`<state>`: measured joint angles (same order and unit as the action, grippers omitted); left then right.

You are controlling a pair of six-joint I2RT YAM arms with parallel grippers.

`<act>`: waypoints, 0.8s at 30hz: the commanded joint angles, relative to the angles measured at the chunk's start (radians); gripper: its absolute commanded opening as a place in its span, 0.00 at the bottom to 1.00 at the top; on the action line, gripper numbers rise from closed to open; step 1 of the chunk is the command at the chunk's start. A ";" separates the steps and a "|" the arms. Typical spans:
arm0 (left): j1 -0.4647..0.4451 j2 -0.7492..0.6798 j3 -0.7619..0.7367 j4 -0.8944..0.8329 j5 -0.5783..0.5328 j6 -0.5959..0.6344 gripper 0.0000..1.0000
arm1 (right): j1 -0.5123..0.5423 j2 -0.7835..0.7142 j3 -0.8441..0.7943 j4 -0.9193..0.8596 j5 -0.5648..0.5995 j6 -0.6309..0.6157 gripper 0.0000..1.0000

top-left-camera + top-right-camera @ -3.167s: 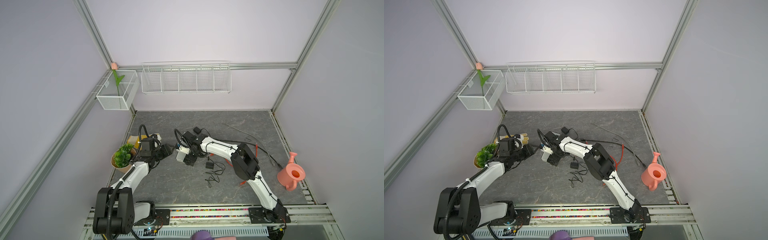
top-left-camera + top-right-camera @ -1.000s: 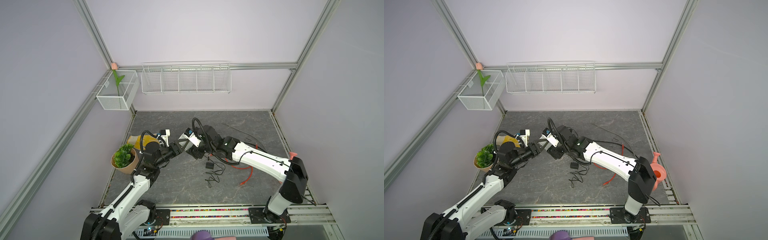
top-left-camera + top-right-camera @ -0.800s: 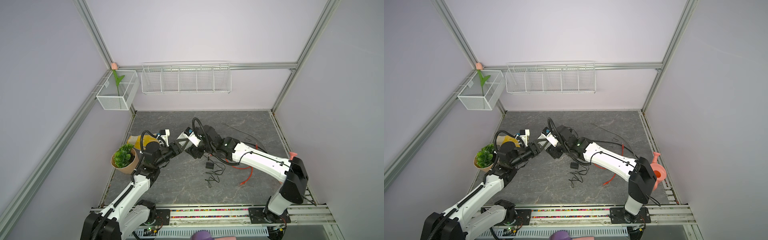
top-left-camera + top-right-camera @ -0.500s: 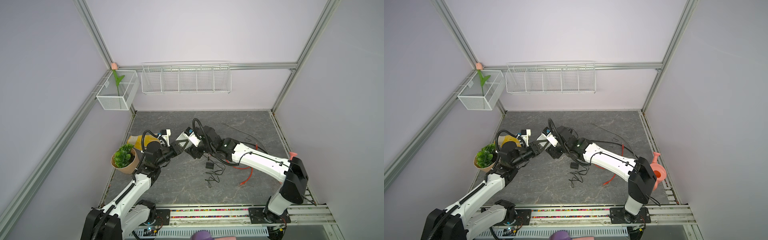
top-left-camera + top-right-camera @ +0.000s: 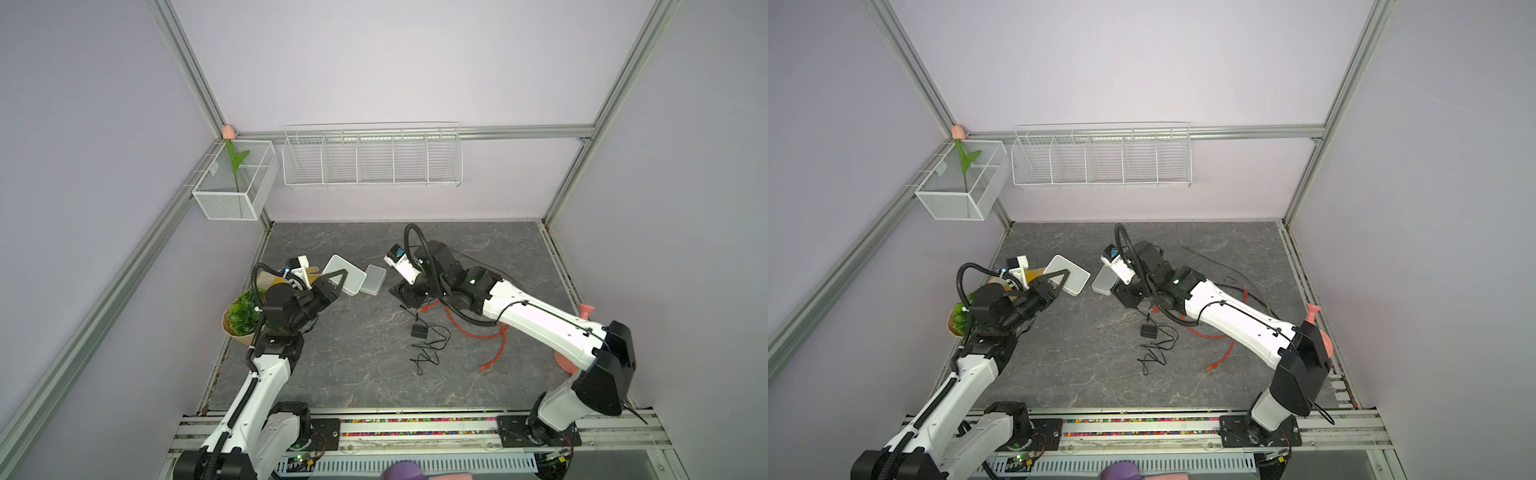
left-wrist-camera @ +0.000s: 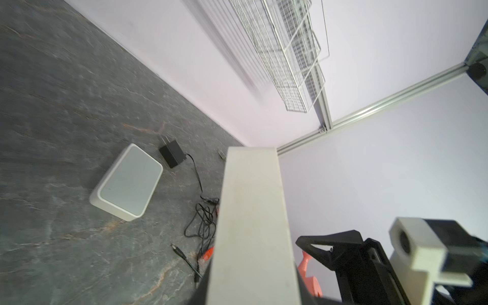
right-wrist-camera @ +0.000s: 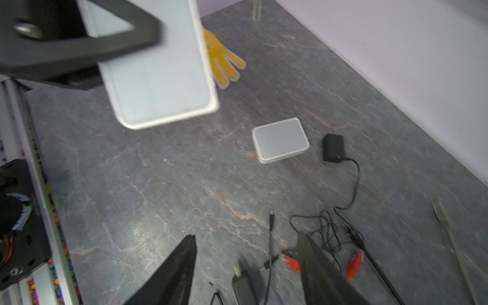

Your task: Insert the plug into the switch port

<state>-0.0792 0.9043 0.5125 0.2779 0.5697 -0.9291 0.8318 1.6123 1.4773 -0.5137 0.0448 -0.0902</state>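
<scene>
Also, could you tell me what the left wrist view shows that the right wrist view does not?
Only the left wrist view shows the wire rack on the wall. Only the right wrist view shows the yellow glove lying on the table. Both show the held white box, the white box on the table, the black adapter and its tangled cable.

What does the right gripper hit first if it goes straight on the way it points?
Probably the black barrel plug lying on the table, just ahead of the open right gripper. The small white switch lies farther along. Depth is unclear.
</scene>
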 commanded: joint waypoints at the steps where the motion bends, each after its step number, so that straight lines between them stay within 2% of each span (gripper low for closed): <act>1: 0.035 -0.037 0.007 -0.024 0.018 -0.015 0.00 | -0.061 0.100 0.050 -0.186 0.012 -0.035 0.57; 4: 0.054 -0.050 -0.006 -0.039 0.023 -0.010 0.00 | -0.083 0.222 0.098 -0.242 0.000 -0.052 0.52; 6: 0.068 -0.058 -0.017 -0.040 0.028 -0.011 0.00 | -0.085 0.314 0.148 -0.291 -0.001 -0.058 0.41; 10: 0.086 -0.066 -0.029 -0.041 0.035 -0.013 0.00 | -0.085 0.466 0.238 -0.336 -0.019 -0.074 0.29; 16: 0.094 -0.060 -0.031 -0.041 0.043 -0.010 0.00 | -0.083 0.602 0.345 -0.382 -0.018 -0.085 0.25; 24: 0.108 -0.064 -0.040 -0.040 0.054 -0.010 0.00 | -0.073 0.636 0.378 -0.401 -0.034 -0.086 0.27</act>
<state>0.0200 0.8528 0.4839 0.2180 0.6048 -0.9321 0.7479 2.2372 1.8420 -0.8772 0.0292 -0.1581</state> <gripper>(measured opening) 0.229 0.267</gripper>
